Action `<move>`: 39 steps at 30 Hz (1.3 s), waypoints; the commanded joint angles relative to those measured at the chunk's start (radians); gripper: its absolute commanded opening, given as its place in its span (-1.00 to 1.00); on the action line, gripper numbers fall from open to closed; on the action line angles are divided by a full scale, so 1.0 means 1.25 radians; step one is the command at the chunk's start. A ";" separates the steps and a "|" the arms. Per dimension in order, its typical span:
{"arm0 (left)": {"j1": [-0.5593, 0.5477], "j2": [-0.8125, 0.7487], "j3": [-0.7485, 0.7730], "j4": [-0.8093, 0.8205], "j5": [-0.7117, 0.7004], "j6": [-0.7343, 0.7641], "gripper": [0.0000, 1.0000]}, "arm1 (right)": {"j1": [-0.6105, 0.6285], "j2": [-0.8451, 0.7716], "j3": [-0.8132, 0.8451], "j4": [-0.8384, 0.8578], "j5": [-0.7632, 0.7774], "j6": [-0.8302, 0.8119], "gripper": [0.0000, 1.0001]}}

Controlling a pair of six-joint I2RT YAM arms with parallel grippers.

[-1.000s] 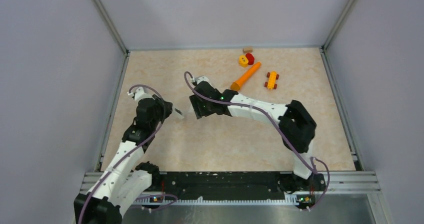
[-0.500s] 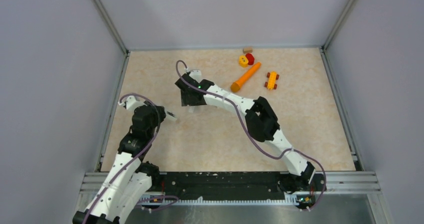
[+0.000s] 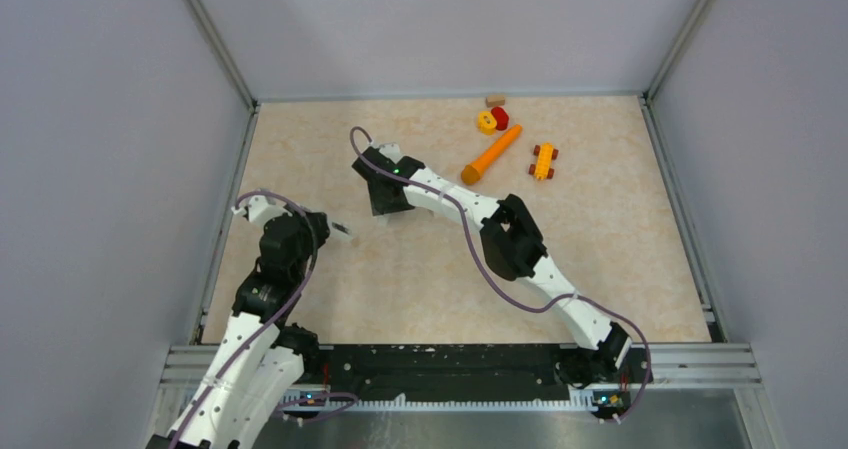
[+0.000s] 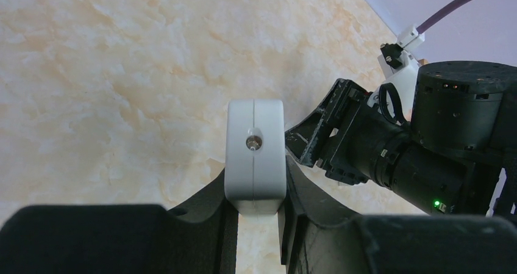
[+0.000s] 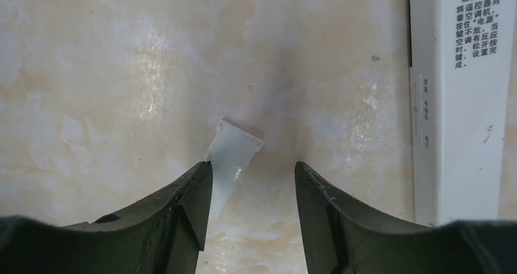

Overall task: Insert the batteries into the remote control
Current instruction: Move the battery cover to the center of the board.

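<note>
My left gripper [image 3: 335,231] is shut on the remote control [image 4: 255,149], which shows as a white rounded end face with a small metal dot; in the top view it is a short white and dark stub [image 3: 342,232]. My right gripper [image 3: 384,201] is open, low over the table just right of it. Between its fingers [image 5: 251,167] a small white cover plate [image 5: 235,158] lies on the table against the left finger. A white bar with printed text [image 5: 458,103] runs along that view's right edge; I cannot tell whether it is the held remote. No batteries are in view.
An orange carrot toy [image 3: 492,153], a yellow and red toy [image 3: 492,120], a yellow brick car [image 3: 543,160] and a tan block [image 3: 494,99] lie at the back right. Walls enclose the table on three sides.
The right gripper has moved down close to the table. The left arm has drawn back a little to the left, still holding the remote.
</note>
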 commanded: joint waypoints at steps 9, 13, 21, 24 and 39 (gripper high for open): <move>0.001 -0.031 0.034 -0.021 0.049 0.017 -1.00 | 0.040 0.017 0.009 -0.075 -0.016 -0.241 -0.13; 0.001 -0.033 0.039 -0.017 0.077 0.019 -1.00 | 0.046 -0.015 -0.052 -0.102 -0.031 -0.278 -0.14; 0.001 -0.013 0.065 -0.023 0.131 0.009 -1.00 | 0.044 -0.164 -0.235 -0.073 -0.094 -0.333 -0.14; 0.001 -0.007 0.057 -0.001 0.178 0.001 -1.00 | 0.043 -0.218 -0.294 -0.069 -0.079 -0.324 -0.19; 0.000 0.040 -0.030 0.121 0.294 -0.055 -1.00 | 0.006 -0.526 -0.603 0.136 -0.128 -0.224 0.04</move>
